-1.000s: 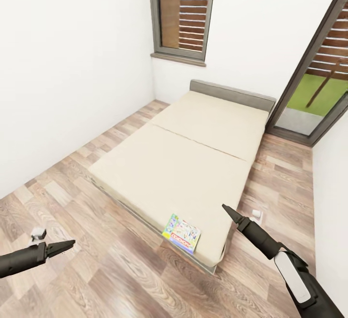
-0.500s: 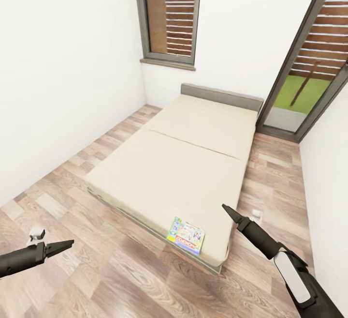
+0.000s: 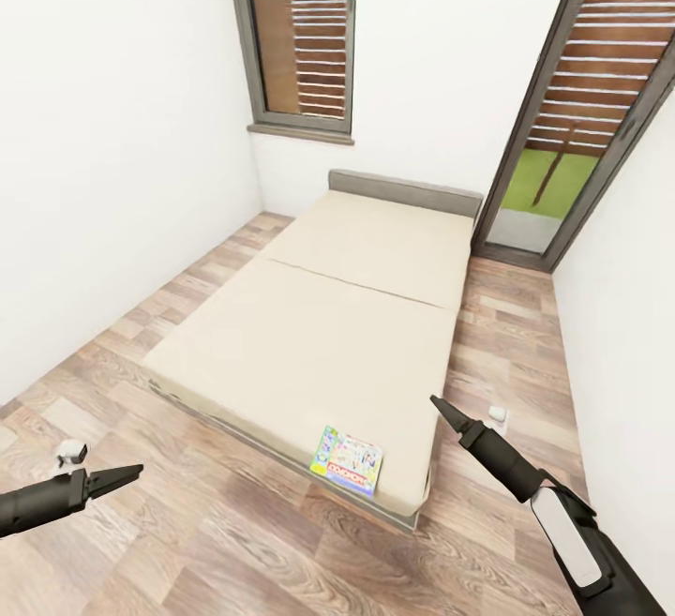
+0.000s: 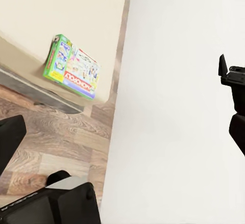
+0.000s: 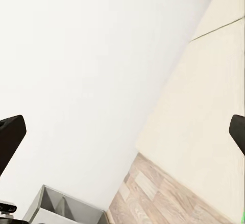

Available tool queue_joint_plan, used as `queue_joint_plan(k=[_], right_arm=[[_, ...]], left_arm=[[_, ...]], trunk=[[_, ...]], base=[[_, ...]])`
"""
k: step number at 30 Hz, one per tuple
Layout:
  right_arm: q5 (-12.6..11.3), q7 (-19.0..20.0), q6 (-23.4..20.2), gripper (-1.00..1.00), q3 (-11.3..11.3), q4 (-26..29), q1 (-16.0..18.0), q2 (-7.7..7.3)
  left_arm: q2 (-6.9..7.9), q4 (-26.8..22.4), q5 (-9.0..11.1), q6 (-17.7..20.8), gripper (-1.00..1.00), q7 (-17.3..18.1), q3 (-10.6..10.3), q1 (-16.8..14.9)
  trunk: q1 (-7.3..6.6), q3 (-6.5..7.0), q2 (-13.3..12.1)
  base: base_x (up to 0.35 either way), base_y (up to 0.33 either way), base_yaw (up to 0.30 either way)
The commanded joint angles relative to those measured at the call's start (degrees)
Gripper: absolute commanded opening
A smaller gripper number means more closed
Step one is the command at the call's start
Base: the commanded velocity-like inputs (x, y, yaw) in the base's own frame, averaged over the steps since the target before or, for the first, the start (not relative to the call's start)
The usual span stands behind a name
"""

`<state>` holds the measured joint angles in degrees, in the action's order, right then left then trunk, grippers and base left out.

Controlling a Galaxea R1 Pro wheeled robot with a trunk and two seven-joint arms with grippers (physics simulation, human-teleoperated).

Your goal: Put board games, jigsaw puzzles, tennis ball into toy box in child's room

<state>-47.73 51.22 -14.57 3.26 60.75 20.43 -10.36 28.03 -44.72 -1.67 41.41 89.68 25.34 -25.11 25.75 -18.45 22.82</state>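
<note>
White-walled room, wood-plank floor (image 3: 281, 541), beige bed (image 3: 319, 344) ahead with one green-edged board game (image 3: 347, 459) near its foot at 6 o'clock, left claw (image 3: 131, 473) and right claw (image 3: 437, 403) wide open, empty, held low for approach.

Home bedroom, low bed (image 3: 347, 316), wood-plank floor (image 3: 234, 550)
</note>
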Motion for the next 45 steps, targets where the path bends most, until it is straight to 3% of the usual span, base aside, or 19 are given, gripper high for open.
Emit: queue_joint_plan(k=[1,45], right_arm=[[-0.53,0.11,-0.56,1.0,0.0,-0.01,0.04,-0.01],[-0.26,0.02,-0.55,1.0,-0.08,-0.01,0.04,0.52]], left_arm=[[-0.03,-0.02,-0.18,0.61,1.0,0.32,0.06,-0.02],[0.52,-0.02,-0.09,0.52,1.0,0.32,0.06,-0.02]], trunk=[[0.03,0.0,0.1],[0.03,3.95,0.1]], base=[[0.0,0.0,-0.166],[0.0,0.048,-0.166]])
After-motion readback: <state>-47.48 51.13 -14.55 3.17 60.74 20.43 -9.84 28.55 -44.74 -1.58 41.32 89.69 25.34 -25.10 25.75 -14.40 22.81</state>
